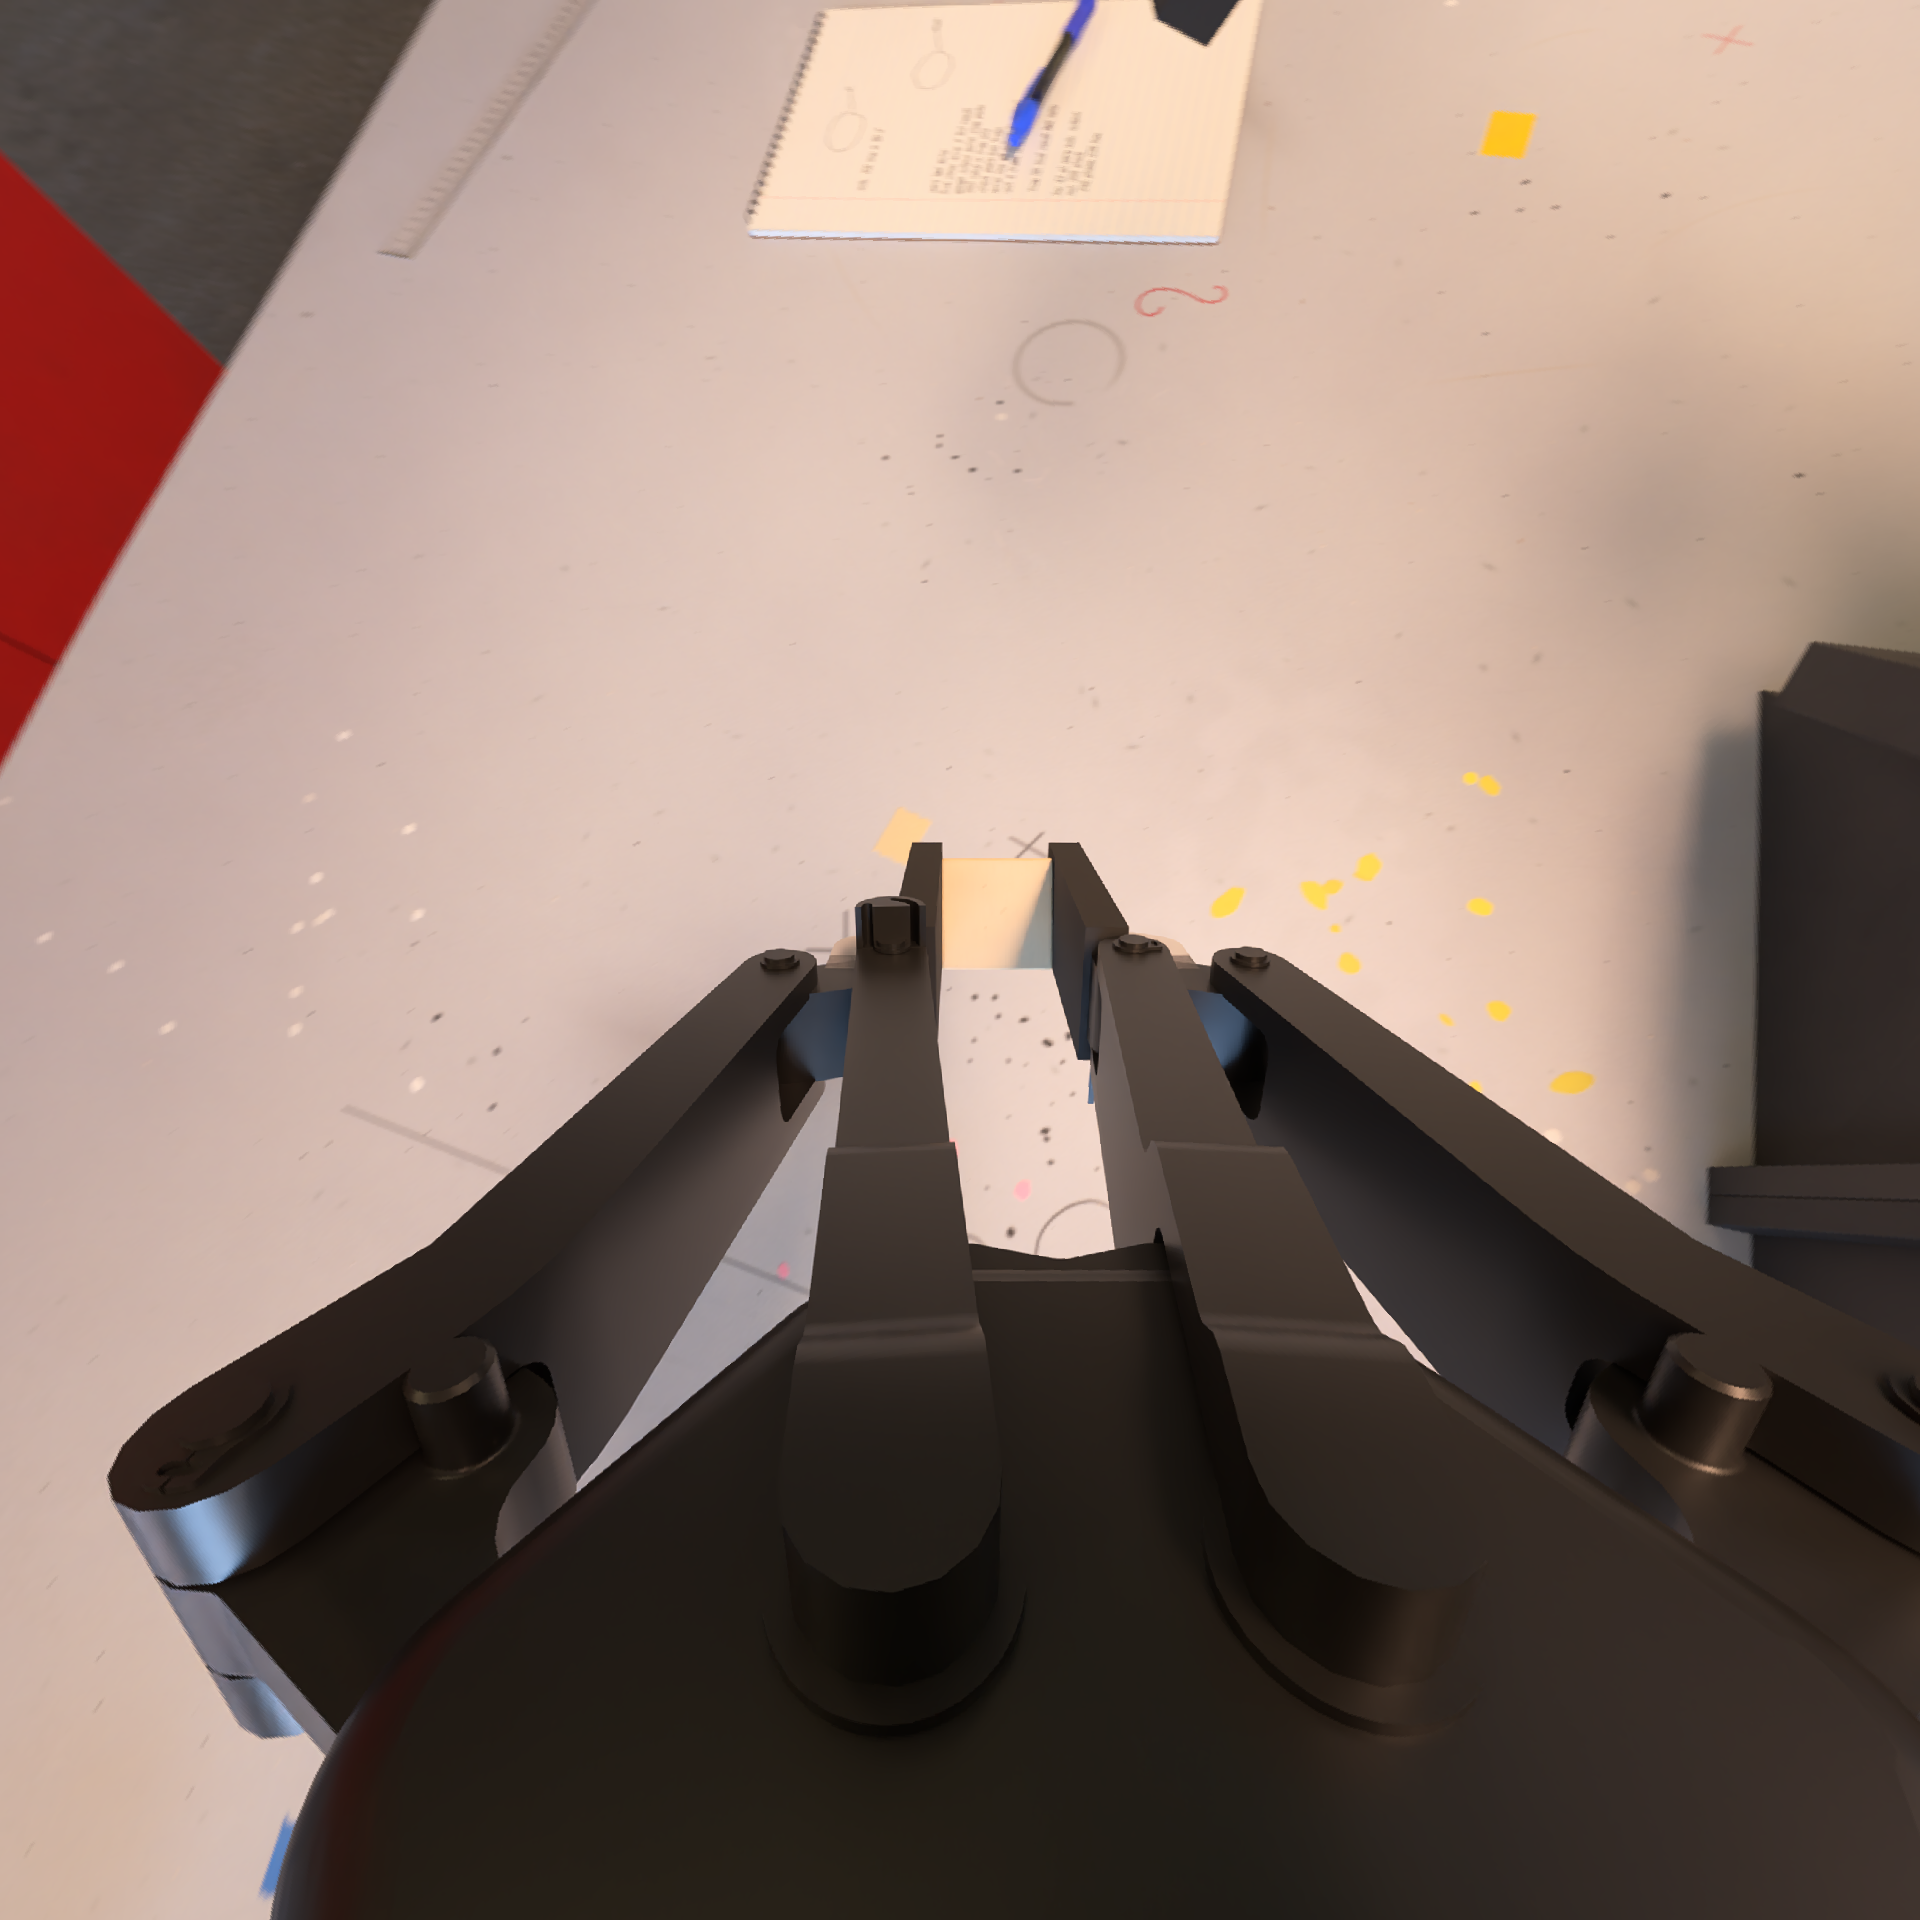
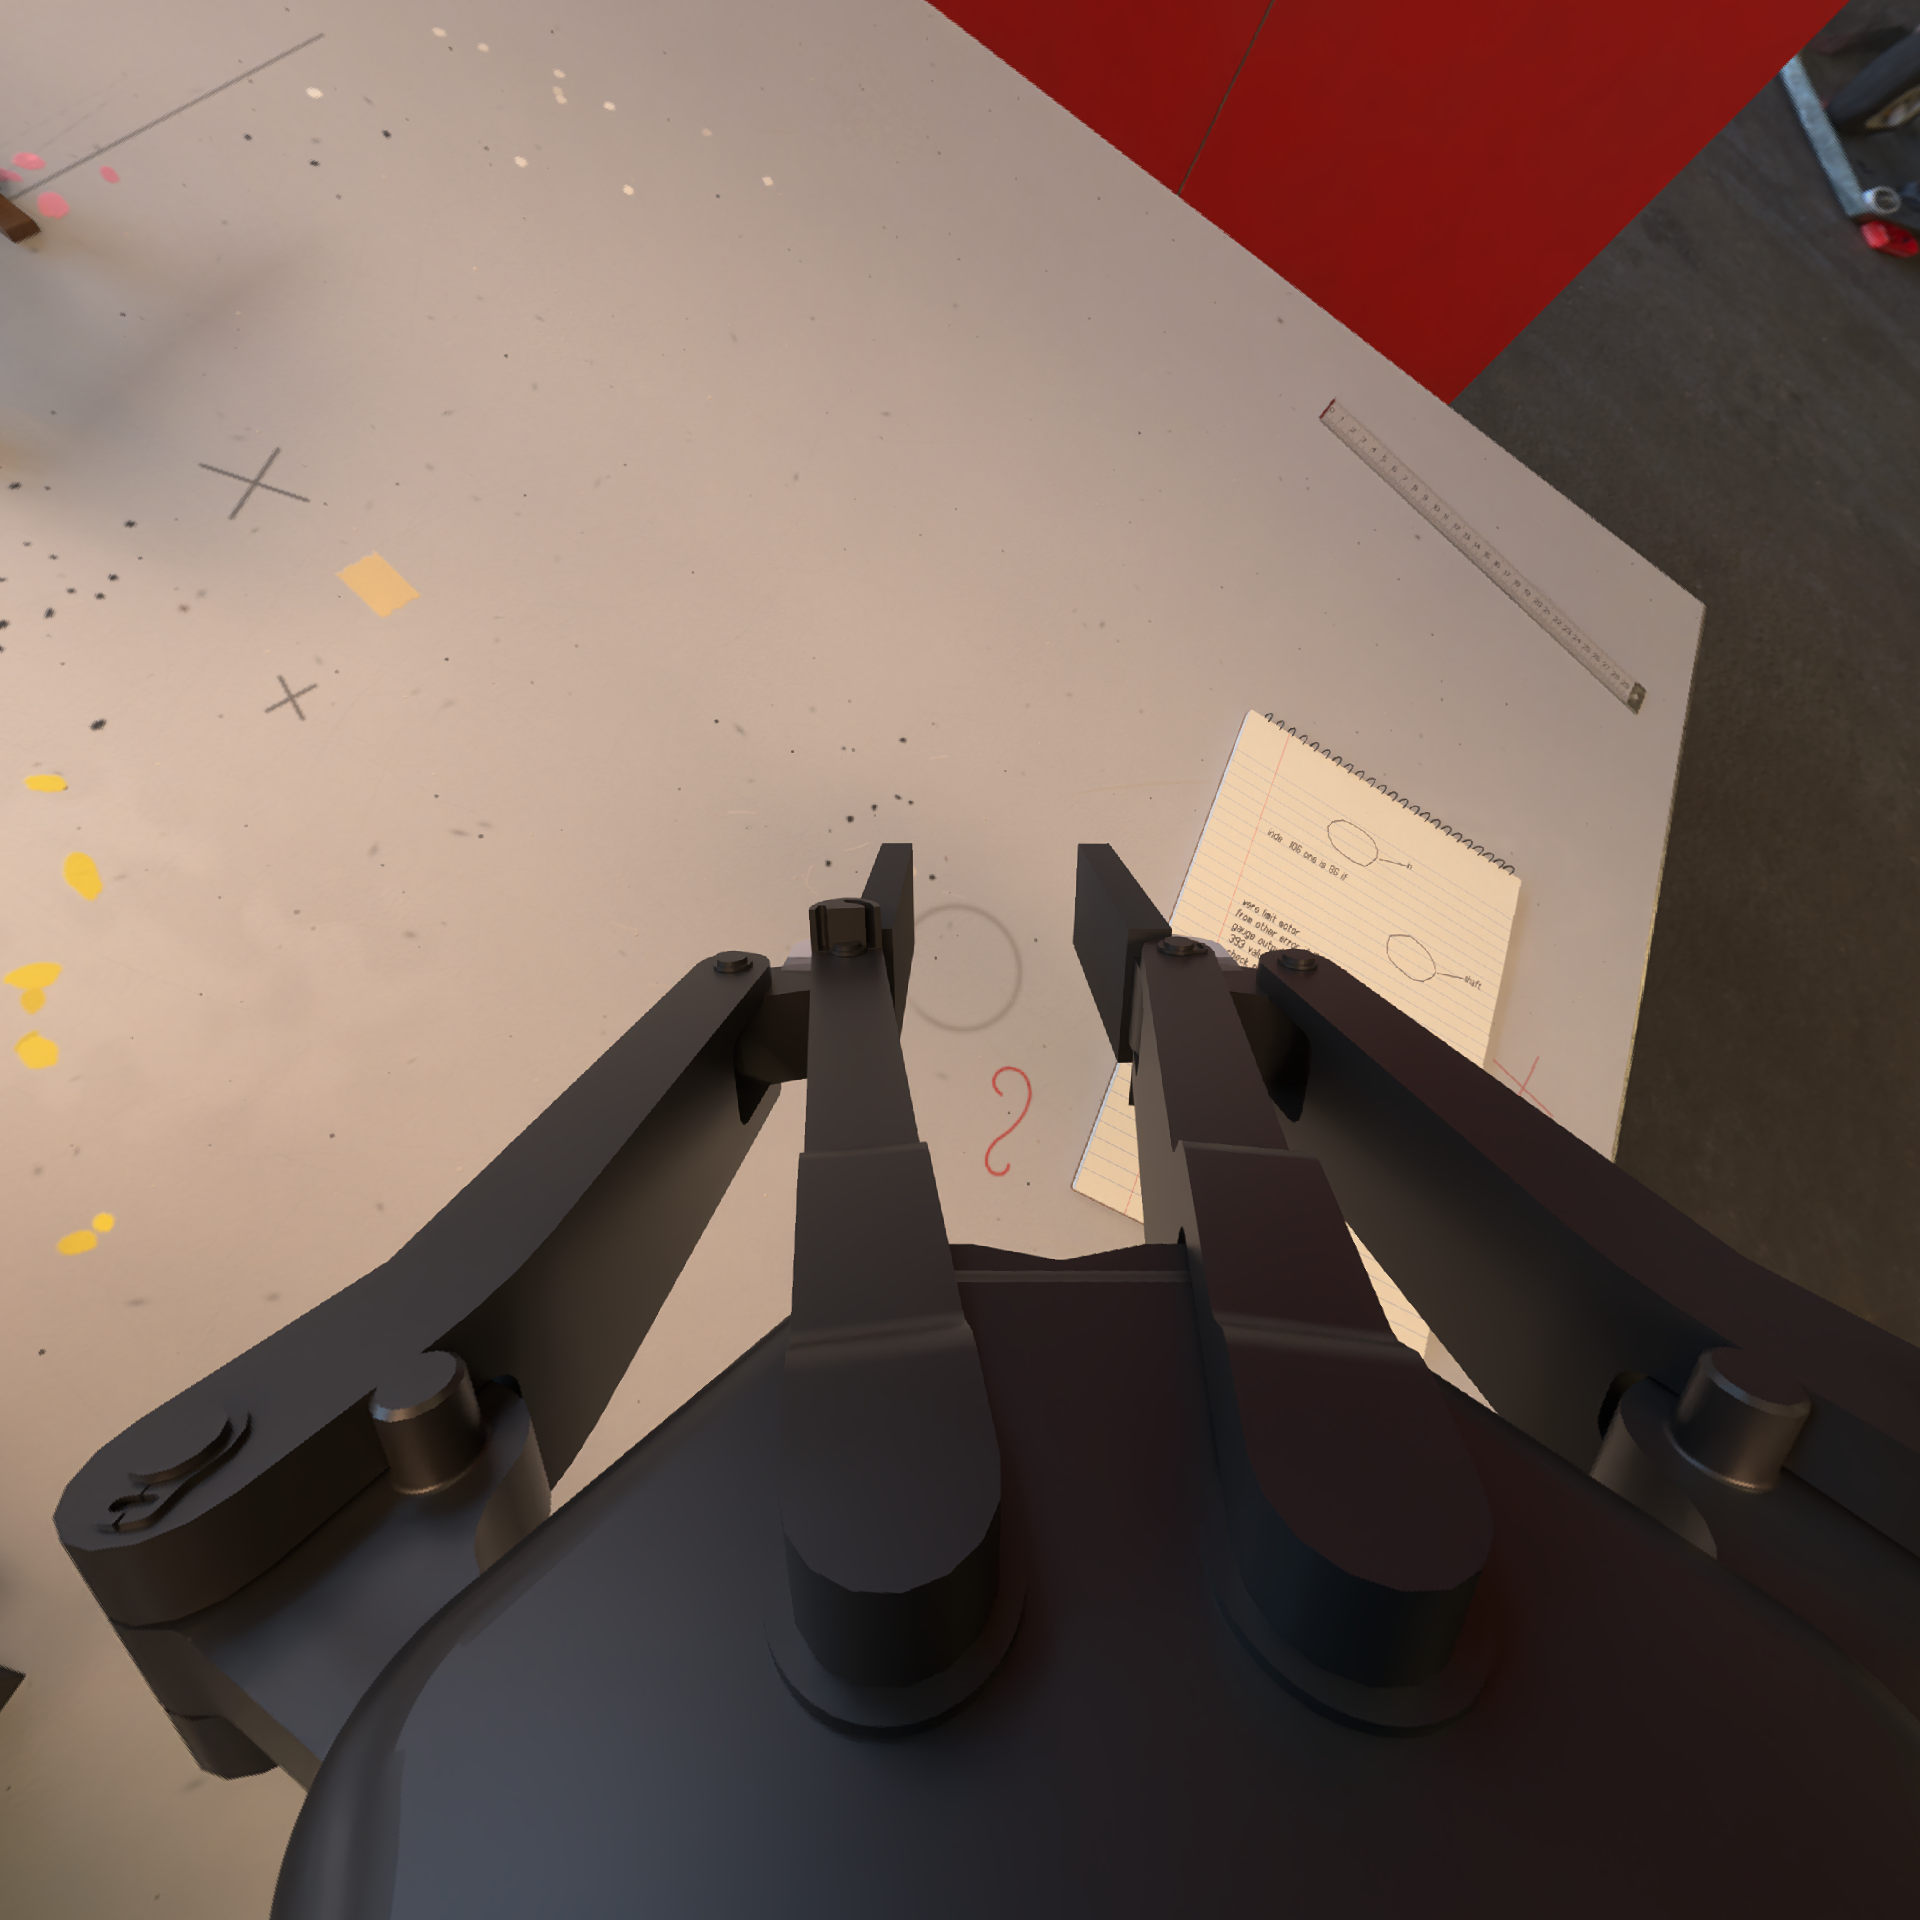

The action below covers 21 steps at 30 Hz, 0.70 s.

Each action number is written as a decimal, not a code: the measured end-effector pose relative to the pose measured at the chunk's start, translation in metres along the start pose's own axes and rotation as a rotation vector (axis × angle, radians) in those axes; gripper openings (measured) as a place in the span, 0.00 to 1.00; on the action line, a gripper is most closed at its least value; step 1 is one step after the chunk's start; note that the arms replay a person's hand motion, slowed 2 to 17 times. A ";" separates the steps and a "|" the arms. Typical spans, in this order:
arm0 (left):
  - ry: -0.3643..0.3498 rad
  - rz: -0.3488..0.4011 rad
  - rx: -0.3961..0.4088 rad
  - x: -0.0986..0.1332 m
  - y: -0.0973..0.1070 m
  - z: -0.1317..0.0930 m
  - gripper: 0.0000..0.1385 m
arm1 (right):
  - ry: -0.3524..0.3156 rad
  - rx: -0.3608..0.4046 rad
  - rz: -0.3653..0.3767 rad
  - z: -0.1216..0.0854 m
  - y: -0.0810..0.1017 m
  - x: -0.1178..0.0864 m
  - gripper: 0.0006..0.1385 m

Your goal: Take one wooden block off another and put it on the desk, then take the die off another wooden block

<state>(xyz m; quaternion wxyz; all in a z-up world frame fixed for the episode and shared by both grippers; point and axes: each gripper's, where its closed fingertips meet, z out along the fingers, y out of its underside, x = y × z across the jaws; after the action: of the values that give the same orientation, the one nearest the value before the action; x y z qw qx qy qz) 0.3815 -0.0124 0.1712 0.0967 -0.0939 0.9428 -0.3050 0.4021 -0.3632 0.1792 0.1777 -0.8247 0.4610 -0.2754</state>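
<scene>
In the left wrist view my left gripper (image 1: 994,868) is shut on a pale wooden block (image 1: 987,920). The block sits between the two fingertips over the white desk (image 1: 623,644); I cannot tell if it touches the desk. In the right wrist view my right gripper (image 2: 994,868) is open and empty, hovering over a drawn grey circle (image 2: 966,971) on the desk. A brown corner, perhaps another wooden block (image 2: 16,220), shows at the far left edge of that view. No die is in view.
A spiral notebook (image 1: 997,135) with a blue pen (image 1: 1049,88) lies far ahead, and also beside my right gripper (image 2: 1361,914). A ruler (image 2: 1486,556) lies near the desk edge. A dark box-like object (image 1: 1839,935) stands at the right. A red panel lies beyond the desk.
</scene>
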 end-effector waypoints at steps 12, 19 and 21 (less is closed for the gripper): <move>0.239 0.012 -0.077 0.061 -0.027 0.088 0.19 | -0.019 -0.002 -0.022 0.000 -0.001 -0.007 0.30; 0.275 0.037 -0.159 0.071 -0.022 0.135 0.19 | -0.030 -0.010 -0.036 0.002 0.000 -0.010 0.30; 0.277 0.042 -0.186 0.072 -0.019 0.145 0.19 | -0.030 -0.012 -0.039 0.002 0.001 -0.009 0.30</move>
<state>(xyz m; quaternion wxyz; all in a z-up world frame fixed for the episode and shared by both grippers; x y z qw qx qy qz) 0.3493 -0.1250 0.0581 -0.0368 -0.0399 0.9730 -0.2245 0.3991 -0.3553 0.1743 0.1742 -0.8385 0.4439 -0.2637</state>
